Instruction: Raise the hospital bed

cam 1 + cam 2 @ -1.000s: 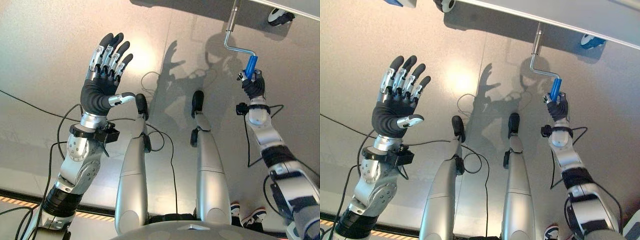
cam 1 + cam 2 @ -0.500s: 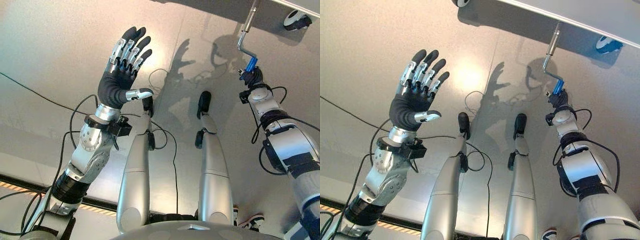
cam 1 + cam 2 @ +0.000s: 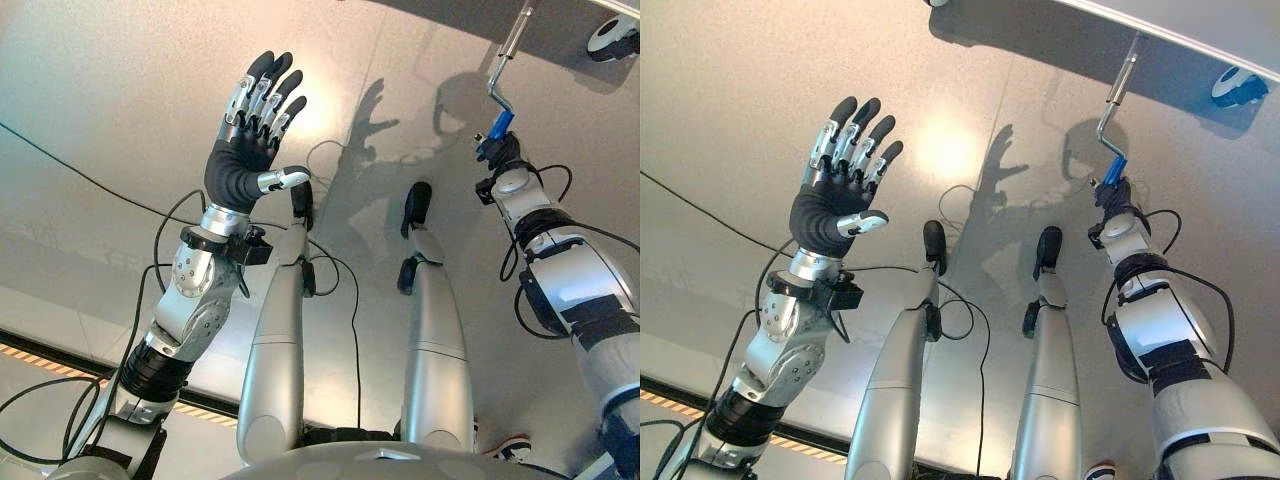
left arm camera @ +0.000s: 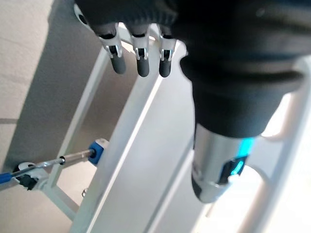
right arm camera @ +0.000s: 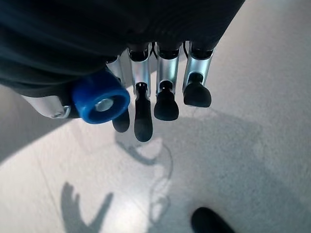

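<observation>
In your left eye view, the left hand (image 3: pixel 243 158) is raised over the floor (image 3: pixel 100 90) with fingers straight and spread, touching nothing, while the right hand (image 3: pixel 497 152) sits at the blue grip (image 3: pixel 501 125) of the crank (image 3: pixel 507 55) under the bed's edge, upper right. Your left wrist view shows the straight fingers (image 4: pixel 140 58) in front of the white bed frame (image 4: pixel 131 145). Your right wrist view shows the fingers (image 5: pixel 165 97) curled beside the grip's blue end (image 5: pixel 101 102), which is held in the hand.
</observation>
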Available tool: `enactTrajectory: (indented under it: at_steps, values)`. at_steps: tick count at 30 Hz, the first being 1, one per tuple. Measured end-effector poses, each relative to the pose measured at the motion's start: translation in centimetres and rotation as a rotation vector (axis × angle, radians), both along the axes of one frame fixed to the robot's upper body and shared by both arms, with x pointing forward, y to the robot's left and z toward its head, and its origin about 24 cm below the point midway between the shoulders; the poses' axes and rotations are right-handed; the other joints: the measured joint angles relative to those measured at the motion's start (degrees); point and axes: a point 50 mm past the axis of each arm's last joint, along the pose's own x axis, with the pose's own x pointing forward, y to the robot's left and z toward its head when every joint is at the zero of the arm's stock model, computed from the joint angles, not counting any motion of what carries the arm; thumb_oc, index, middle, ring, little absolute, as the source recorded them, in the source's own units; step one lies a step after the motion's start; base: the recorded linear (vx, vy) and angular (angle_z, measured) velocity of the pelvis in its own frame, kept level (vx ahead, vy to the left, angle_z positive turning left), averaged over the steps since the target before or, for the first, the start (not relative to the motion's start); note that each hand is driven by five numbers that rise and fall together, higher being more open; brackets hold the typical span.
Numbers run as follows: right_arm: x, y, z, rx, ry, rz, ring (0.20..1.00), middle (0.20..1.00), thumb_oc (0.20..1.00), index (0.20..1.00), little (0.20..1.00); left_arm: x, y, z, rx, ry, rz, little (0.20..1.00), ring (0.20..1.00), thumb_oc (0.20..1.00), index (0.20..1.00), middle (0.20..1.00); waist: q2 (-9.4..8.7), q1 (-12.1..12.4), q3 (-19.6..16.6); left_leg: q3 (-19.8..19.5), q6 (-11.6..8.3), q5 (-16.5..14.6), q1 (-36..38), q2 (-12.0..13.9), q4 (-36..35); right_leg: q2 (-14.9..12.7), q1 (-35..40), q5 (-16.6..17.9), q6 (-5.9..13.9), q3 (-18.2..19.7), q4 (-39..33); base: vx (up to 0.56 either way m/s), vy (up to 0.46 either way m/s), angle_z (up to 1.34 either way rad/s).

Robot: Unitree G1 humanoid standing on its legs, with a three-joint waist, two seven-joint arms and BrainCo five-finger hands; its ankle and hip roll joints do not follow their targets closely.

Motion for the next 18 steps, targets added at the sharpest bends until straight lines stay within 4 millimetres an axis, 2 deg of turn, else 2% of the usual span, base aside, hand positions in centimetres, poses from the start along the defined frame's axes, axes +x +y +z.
enactTrajectory:
  at_steps: [4,9,12,14,17,18]
  values:
    - [0.3,1.0,0.1,-0.037,0.010,0.026,0.200,0.200,0.200,0.200,0.200,0.1,-0.2,0.1,-0.022,0.003,0.001,1.000,1.000,1.000,1.000,1.000,1.14,0.1,-0.1,-0.8,-0.17,0.1,-0.8,0.1,0.3,0.0,-0.3,-0.1,-0.15,-0.8,0.1,0.00,0.029,0.04]
    - [0.5,2.0,0.2,-0.053,-0.003,0.070,0.200,0.200,0.200,0.200,0.200,0.1,-0.2,0.1,-0.022,0.003,0.002,1.000,1.000,1.000,1.000,1.000,1.22,0.2,-0.1,-0.9,-0.20,0.1,-0.9,0.1,0.3,0.0,-0.3,-0.1,-0.19,-0.9,0.1,0.00,0.043,0.00]
    - [0.8,4.3,0.7,-0.113,-0.037,0.198,0.200,0.200,0.200,0.200,0.200,0.1,-0.1,0.1,-0.022,0.000,0.003,1.000,1.000,1.000,1.000,1.000,1.24,-0.1,-0.1,-0.8,-0.22,0.1,-1.0,0.2,0.3,0.0,-0.5,-0.1,-0.23,-0.9,0.1,0.00,0.000,0.00]
    - [1.1,6.8,1.7,-0.096,-0.081,0.284,0.200,0.200,0.200,0.200,0.200,0.0,-0.1,0.1,-0.027,0.003,0.003,1.000,1.000,1.000,1.000,1.000,1.64,0.0,-0.2,-0.7,-0.28,0.1,-1.0,0.4,0.3,0.2,-0.6,-0.2,-0.35,-0.9,0.2,0.00,0.036,-0.02]
    - [1.1,9.2,2.9,-0.088,-0.146,0.377,0.200,0.200,0.200,0.200,0.200,0.0,-0.1,0.1,-0.031,-0.003,0.003,1.000,1.000,1.000,1.000,1.000,1.73,0.0,-0.2,-0.7,-0.33,0.1,-0.9,0.5,0.3,0.3,-0.6,-0.2,-0.42,-0.9,0.3,0.00,0.011,0.00]
    - [1.0,9.3,2.9,-0.087,-0.153,0.388,0.200,0.200,0.200,0.200,0.200,0.0,-0.1,0.1,-0.031,-0.004,0.004,1.000,1.000,1.000,1.000,1.000,1.73,-0.1,-0.2,-0.7,-0.34,0.1,-0.9,0.5,0.4,0.3,-0.6,-0.2,-0.43,-0.9,0.4,0.00,0.000,0.00]
